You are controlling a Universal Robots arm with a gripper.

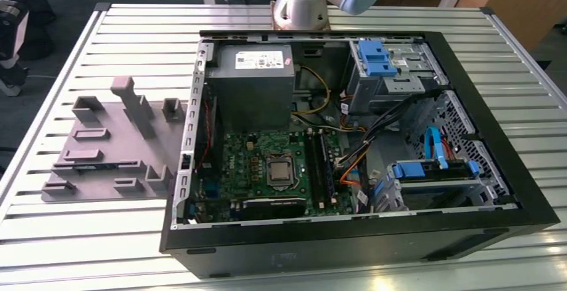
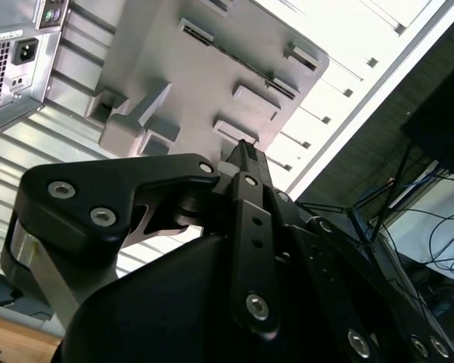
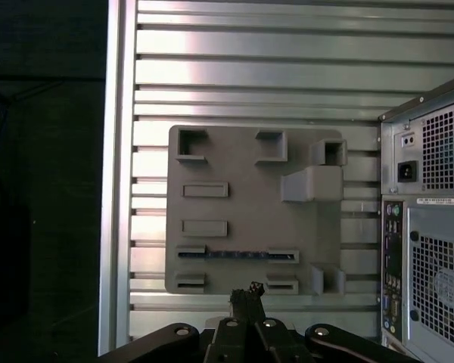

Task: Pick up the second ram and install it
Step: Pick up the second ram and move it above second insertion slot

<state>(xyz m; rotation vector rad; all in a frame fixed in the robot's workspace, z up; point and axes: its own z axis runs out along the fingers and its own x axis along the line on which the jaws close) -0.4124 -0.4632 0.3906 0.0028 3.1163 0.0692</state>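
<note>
Pincer point(image 3: 247, 292): fingers together, nothing between them, tips high above the table, well away from the ram stick point(image 3: 238, 255). Ram stick sits in a long slot of the gray tray point(image 3: 234, 162), between two end brackets. Exterior view: tray rests on the slatted table point(image 1: 133, 28) at 9 o'clock of the open computer case point(image 1: 354, 241); green motherboard point(image 1: 257, 165) inside, at 6 o'clock of the power supply point(image 1: 252, 85).

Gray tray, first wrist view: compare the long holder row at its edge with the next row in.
The edge row is empty, bare gray between its end brackets; the next row holds the second ram, a thin bluish strip spanning them. Both are paired brackets on the gray tray.
</note>
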